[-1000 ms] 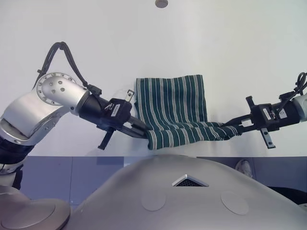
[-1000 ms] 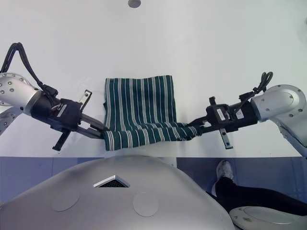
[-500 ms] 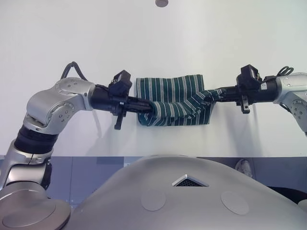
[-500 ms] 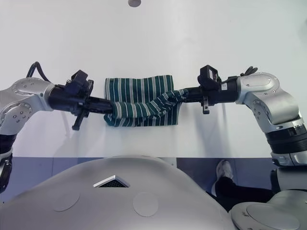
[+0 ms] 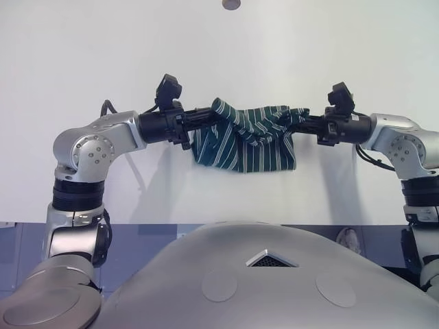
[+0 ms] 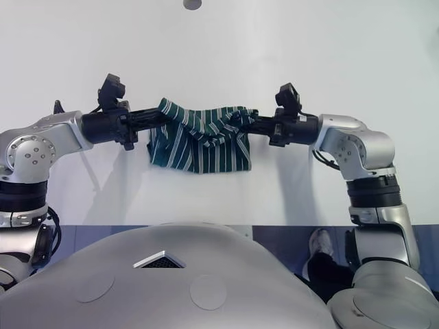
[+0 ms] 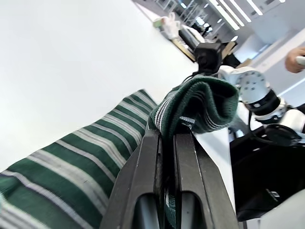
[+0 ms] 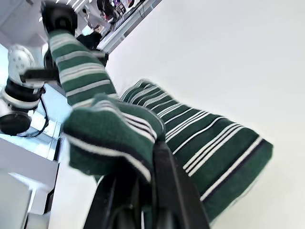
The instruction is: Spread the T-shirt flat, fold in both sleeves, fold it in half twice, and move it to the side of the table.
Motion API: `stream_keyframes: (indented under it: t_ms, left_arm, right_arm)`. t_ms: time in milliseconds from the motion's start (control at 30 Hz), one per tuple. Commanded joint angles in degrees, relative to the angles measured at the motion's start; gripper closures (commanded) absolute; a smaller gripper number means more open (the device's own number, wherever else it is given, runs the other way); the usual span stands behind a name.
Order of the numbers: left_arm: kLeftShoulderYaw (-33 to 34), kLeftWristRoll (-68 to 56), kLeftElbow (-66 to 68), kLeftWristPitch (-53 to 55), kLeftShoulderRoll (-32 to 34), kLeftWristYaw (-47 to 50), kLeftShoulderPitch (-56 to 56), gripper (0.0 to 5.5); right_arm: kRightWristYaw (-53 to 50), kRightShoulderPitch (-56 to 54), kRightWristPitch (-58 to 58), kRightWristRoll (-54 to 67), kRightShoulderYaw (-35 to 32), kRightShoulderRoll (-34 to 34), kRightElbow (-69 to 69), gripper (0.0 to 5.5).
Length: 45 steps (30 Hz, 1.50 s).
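The T-shirt (image 5: 244,148), dark green with white stripes, lies folded into a rectangle in the middle of the white table (image 5: 357,48). Its near edge is lifted and hangs bunched above the far edge between my two grippers. My left gripper (image 5: 210,112) is shut on the left corner of that raised edge, and the left wrist view shows the cloth (image 7: 200,102) pinched between the fingers (image 7: 147,162). At the opposite corner my right gripper (image 5: 296,118) is shut on the fabric (image 8: 107,138). Both arms stretch out level over the table.
A small round grey disc (image 5: 231,4) sits at the table's far edge. The table's near edge (image 5: 137,223) runs just in front of me, with floor below it. Bare tabletop lies to the left, right and beyond the shirt.
Both grippers have carried the shirt's near edge away from me, from the table's front to above the shirt's far edge. The cloth now doubles over itself.
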Motion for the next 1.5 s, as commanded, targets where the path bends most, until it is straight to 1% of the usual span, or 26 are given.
stream_keyframes:
  t_ms: [33, 133, 233, 367, 500, 533, 567, 600, 733, 867, 900, 967, 1000, 1067, 1100, 1133, 1233, 1267, 1333, 1433, 1500]
  left_arm:
    - [1.75, 2.35, 1.45, -0.53, -0.91, 2.11, 1.31, 5.46]
    - [3.40, 2.31, 1.52, -0.41, -1.67, 2.80, 2.68, 5.46]
    - [3.72, 3.17, 1.73, -0.60, -1.87, 2.55, 3.42, 5.46]
    - [2.23, 6.14, 1.95, -1.80, -2.64, 2.75, 4.10, 5.46]
    - [1.55, 10.70, 2.87, -4.48, -3.86, 4.85, 5.08, 5.46]
    - [2.20, 10.92, 3.14, -4.82, -4.46, 5.49, 4.97, 5.46]
    - [2.95, 10.92, 3.48, -5.03, -5.19, 6.15, 4.77, 5.09]
    - [4.16, 10.02, 3.52, -4.89, -6.11, 6.51, 4.47, 4.87]
    - [7.42, 8.12, 2.73, -5.62, -8.92, 7.10, 4.04, 4.16]
    - [10.18, 8.82, 2.74, -7.30, -11.04, 9.57, 4.26, 3.39]
    - [10.98, 10.36, 3.30, -9.28, -11.77, 11.35, 4.17, 3.27]
    - [13.06, 13.31, 4.61, -13.59, -13.56, 15.74, 3.32, 2.79]
    - [14.22, 15.25, 5.15, -16.50, -14.56, 18.32, 2.72, 2.68]
    - [15.81, 17.66, 4.95, -20.36, -16.30, 22.17, 2.56, 2.26]
    - [15.10, 19.36, 3.60, -22.57, -16.77, 22.67, 3.28, 2.15]
    - [12.48, 21.97, 0.70, -26.03, -16.34, 20.99, 4.33, 2.15]
    - [0.57, 29.71, -9.73, -35.08, -12.46, 11.74, 6.02, 2.15]
    - [-3.12, 31.34, -11.48, -36.84, -11.75, 9.00, 5.74, 2.15]
    - [-6.84, 31.51, -12.55, -37.59, -11.71, 6.04, 5.39, 2.15]
    - [-12.76, 25.89, -13.23, -32.13, -9.56, -2.41, 6.55, 2.15]
    - [-16.34, 27.30, -10.23, -31.28, -7.54, -6.27, 6.63, 2.15]
  right_arm:
    - [-2.82, -0.75, 1.85, -1.30, -2.67, 1.58, 2.49, 5.46]
    - [-4.26, 0.16, 2.54, -1.96, -4.13, 3.08, 3.31, 5.46]
    - [-5.98, -0.03, 2.44, -2.76, -5.05, 4.94, 4.04, 5.46]
    - [-8.21, -1.68, 2.12, -3.67, -5.27, 7.93, 4.84, 5.46]
    - [-10.92, -2.12, -1.65, -7.58, -4.98, 10.77, 6.88, 5.46]
    - [-11.46, -2.01, -2.53, -8.20, -5.50, 11.31, 7.16, 5.10]
    - [-11.91, -1.98, -3.09, -8.51, -6.01, 11.76, 7.40, 4.92]
    - [-12.53, -2.24, -3.77, -8.84, -6.61, 12.28, 7.95, 4.67]
    - [-15.31, -4.12, -6.20, -9.85, -9.37, 14.97, 10.69, 3.89]
    - [-20.97, -5.41, -11.16, -12.04, -12.62, 18.31, 14.54, 3.08]
    - [-23.47, -5.61, -13.08, -12.54, -14.26, 19.38, 15.43, 2.95]
    - [-27.83, -5.37, -15.89, -12.94, -17.11, 21.24, 15.78, 2.43]
    - [-29.87, -4.60, -17.17, -13.10, -18.35, 22.24, 14.76, 2.29]
    - [-34.35, -2.93, -18.88, -13.62, -20.29, 24.34, 12.47, 1.84]
    - [-36.36, -1.73, -19.79, -13.79, -21.04, 25.43, 10.78, 1.64]
    - [-37.76, -0.25, -20.15, -13.60, -21.64, 26.39, 8.84, 1.39]
    - [-39.56, 3.48, -21.48, -14.03, -21.72, 28.07, 4.95, 0.71]
    - [-40.16, 4.54, -22.50, -14.98, -21.20, 28.63, 4.63, 0.59]
    - [-40.88, 5.37, -23.45, -16.11, -20.39, 29.68, 4.78, 0.14]
    - [-41.45, 6.14, -24.27, -17.76, -18.32, 31.46, 4.65, 0.14]
    - [-41.82, 6.29, -24.79, -18.59, -17.44, 32.52, 4.81, 0.14]
